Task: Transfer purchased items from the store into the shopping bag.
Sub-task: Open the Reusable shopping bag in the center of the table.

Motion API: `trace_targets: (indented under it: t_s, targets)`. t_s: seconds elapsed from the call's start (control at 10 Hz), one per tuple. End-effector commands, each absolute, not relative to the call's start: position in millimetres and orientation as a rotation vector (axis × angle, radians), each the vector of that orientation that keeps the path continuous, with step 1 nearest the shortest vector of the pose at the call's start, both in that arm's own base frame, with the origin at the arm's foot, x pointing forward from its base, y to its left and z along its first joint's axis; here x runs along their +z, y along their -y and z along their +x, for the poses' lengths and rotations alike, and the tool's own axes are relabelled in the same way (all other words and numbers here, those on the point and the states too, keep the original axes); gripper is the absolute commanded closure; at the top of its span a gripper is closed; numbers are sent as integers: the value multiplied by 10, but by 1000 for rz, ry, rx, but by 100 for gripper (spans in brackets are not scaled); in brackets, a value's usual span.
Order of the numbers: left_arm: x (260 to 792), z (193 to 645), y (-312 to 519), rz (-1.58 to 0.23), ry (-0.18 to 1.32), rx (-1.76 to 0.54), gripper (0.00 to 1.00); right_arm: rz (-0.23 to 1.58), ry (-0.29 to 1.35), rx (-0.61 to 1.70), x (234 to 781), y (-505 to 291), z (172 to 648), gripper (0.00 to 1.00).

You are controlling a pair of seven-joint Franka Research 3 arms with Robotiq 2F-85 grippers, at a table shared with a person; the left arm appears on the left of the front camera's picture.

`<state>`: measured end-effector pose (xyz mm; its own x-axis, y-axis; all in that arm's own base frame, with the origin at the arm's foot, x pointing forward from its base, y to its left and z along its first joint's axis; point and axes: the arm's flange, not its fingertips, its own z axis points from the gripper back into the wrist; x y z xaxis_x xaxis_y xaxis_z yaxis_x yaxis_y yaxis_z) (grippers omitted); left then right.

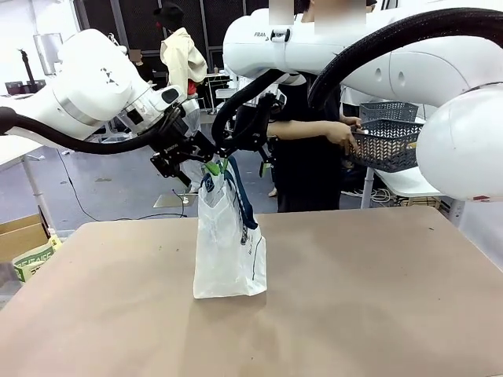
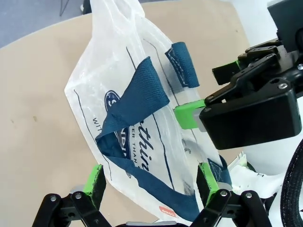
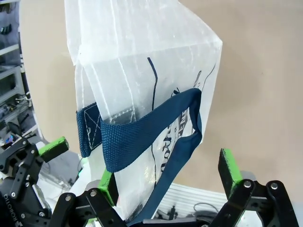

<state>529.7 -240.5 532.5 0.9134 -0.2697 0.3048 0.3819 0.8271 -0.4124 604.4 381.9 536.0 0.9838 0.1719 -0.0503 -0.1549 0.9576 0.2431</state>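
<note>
Shopping bag [image 1: 228,251] stands upright near the middle of the counter [image 1: 377,298], its top reaching up between the two arms. Across the counter a person [image 1: 310,181] holds a dark mesh basket [image 1: 389,141] off to one side, well apart from the bag. The left end effector [image 2: 150,182] straddles the bag's top edge with jaws apart, pinching nothing. The right end effector [image 3: 168,177] does the same from the opposite side. Blue handles [image 2: 135,97] droop between them. I'd say this is the bag-opening step. Next, each would need to close on its side of the rim and spread the mouth so goods can drop in.
</note>
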Motion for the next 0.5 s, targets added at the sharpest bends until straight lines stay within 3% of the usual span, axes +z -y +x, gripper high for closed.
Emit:
trace_targets:
  t_s: [0.0,0.3,0.4]
  targets:
    - [5257,5392,2420,-441,214,-347,0,219,-84,147,5439,-3871,6149,0]
    - [5265,5318,2406,-473,230,-351,0,239,-75,165,5351,-3814,6048,0]
    - [5181,5359,2402,-461,217,-348,20,237,-79,168,5341,-3812,6049,19]
